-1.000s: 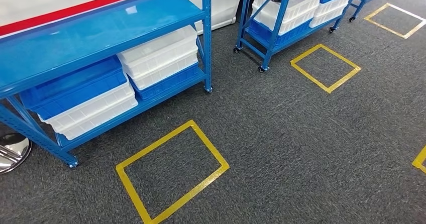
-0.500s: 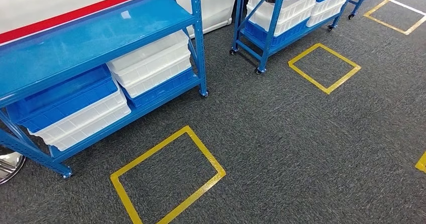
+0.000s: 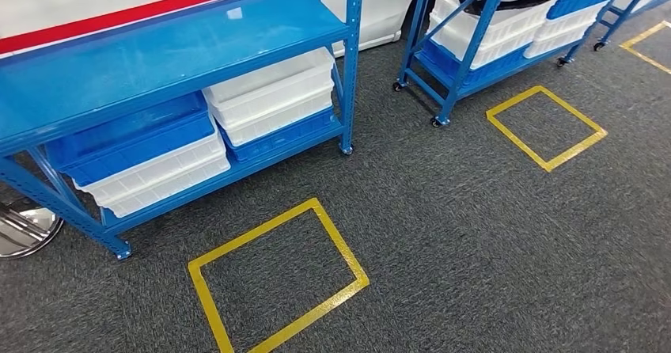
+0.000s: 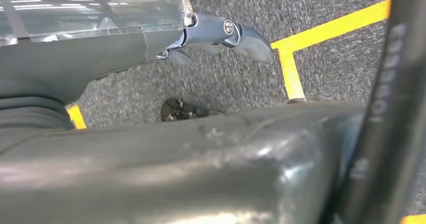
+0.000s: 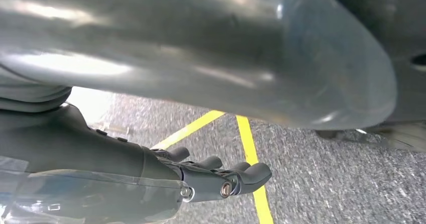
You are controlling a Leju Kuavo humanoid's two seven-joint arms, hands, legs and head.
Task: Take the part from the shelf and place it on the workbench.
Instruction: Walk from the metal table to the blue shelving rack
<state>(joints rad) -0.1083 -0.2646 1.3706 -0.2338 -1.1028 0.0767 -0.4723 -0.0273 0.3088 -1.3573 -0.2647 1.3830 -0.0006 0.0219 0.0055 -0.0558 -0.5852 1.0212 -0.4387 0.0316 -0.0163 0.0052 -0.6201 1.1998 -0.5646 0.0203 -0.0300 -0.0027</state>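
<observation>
- Blue steel shelf (image 3: 190, 44) stands ahead and to the left in the head view; white bins (image 3: 273, 96) and blue bins (image 3: 134, 135) sit on its lower tier, top tier bare and glossy.
- Task part: not identifiable from here; presumably inside one of the bins, contents hidden by the upper tier. Cannot tell which bin.
- Left hand (image 4: 221, 35) hangs beside the body over grey carpet (image 3: 475, 226), holding nothing; fingers (image 4: 253, 40) only partly visible, so spread cannot be told.
- Right hand (image 5: 221, 179) likewise hangs low, empty, fingers (image 5: 253, 174) loosely curled and slightly apart.
- Step in hand, as judged: approach and align with the shelf; no reach begun.
- Recommended: stop squarely inside the yellow floor square (image 3: 277, 278) in front of the shelf, torso facing the lower tier.
- Keep both arms close to the body during walking to avoid striking the blue upright (image 3: 350, 60).
- Confirm the part's bin before raising an arm.
- Second shelf (image 3: 506, 28) stands further right with its own yellow square (image 3: 546, 127); avoid confusing the two stations.
- Risk: low tier demands a deep reach under the upper tier; clearance looks tight.
</observation>
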